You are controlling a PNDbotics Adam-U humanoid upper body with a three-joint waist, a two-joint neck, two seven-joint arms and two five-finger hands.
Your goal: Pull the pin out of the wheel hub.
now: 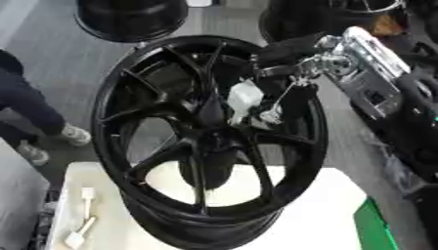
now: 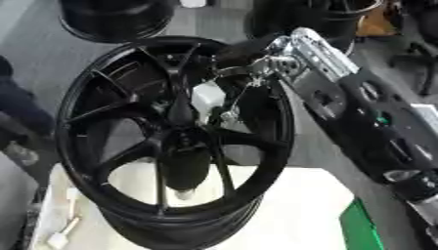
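Observation:
A black multi-spoke wheel hub (image 1: 137, 97) stands upright on the white table (image 1: 325, 215), its face turned toward me. A white pin (image 1: 244, 97) sits among the spokes just above the hub's centre. My right arm comes in from the upper right with its silver wrist (image 1: 342, 61) by the rim. My right hand (image 1: 287, 53) reaches over the upper rim into the spokes, its fingers curled down around the white pin, one thin fingertip (image 1: 272, 115) just below and right of it. My left hand shows in neither view.
Two loose white pins (image 1: 85, 196) lie on the table's left edge, the second one (image 1: 79, 235) nearer me. A green object (image 1: 376, 229) lies at the table's right edge. More black wheels (image 1: 128, 19) stand on the floor behind.

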